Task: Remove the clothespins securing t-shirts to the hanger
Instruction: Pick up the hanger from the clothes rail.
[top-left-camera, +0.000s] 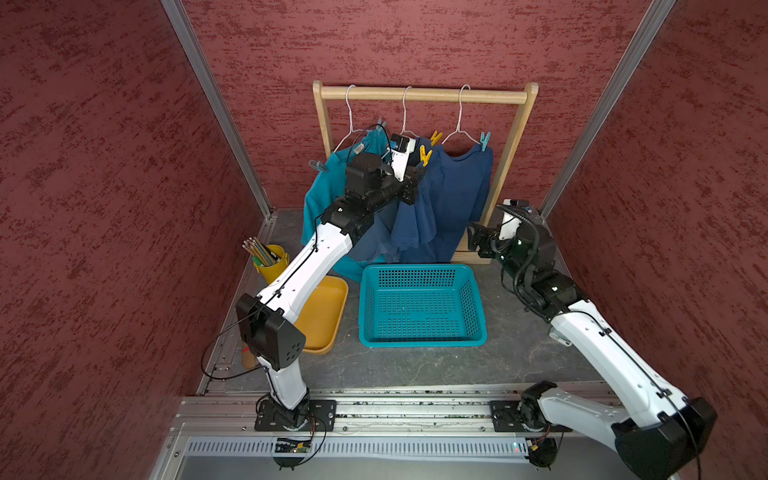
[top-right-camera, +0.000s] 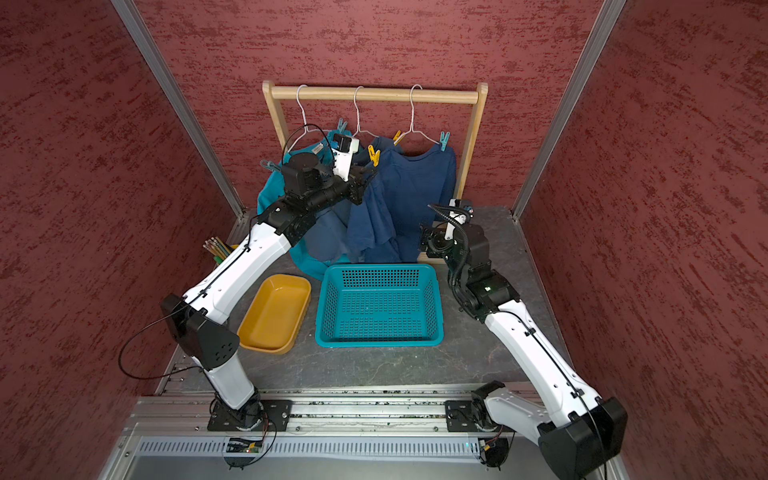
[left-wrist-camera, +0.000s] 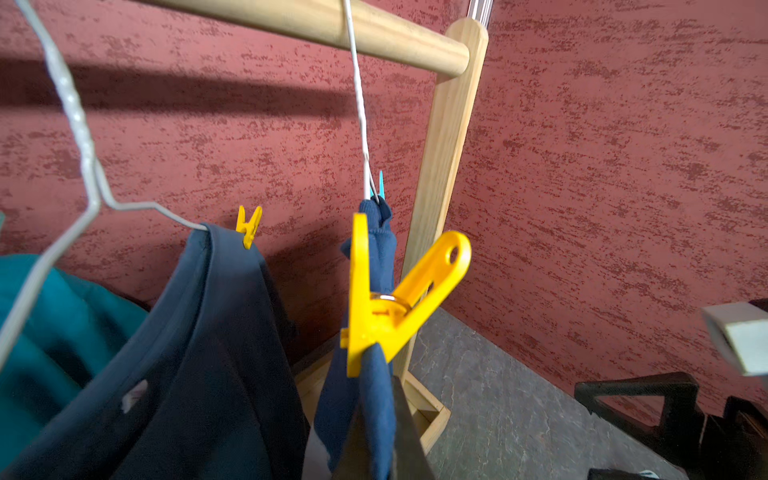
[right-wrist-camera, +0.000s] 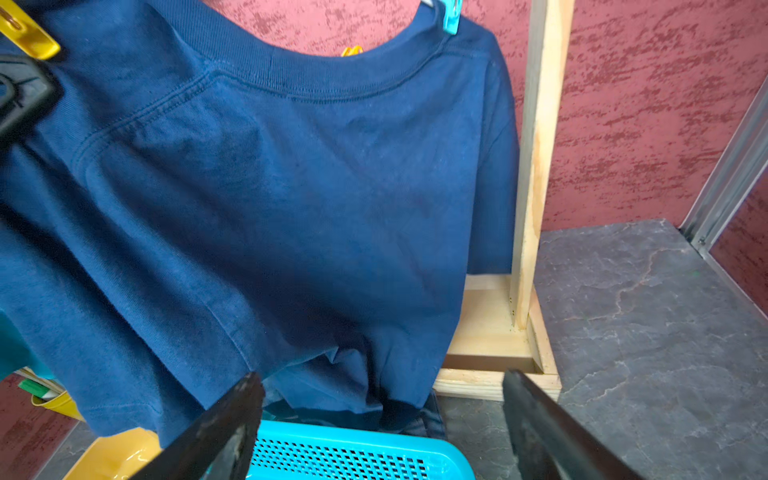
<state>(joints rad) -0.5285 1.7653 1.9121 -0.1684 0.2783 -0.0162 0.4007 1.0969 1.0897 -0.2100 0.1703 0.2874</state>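
Clothespin (left-wrist-camera: 390, 299) on blue t-shirt (top-left-camera: 453, 187), left claw (top-left-camera: 419, 170) pinching cloth below, right claw (right-wrist-camera: 380, 382) wide

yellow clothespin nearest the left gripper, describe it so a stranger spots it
On the wooden rack, find the hanger nearest its right post, carrying a blue shirt. The yellow clothespin bites that shirt's shoulder just above the left gripper; the other yellow one sits farther back.

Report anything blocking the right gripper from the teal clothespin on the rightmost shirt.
Nothing visible does. The right gripper, open, sits low facing the blue t-shirt; the teal clothespin is higher, on its shoulder. The rack post stands beside, not across.
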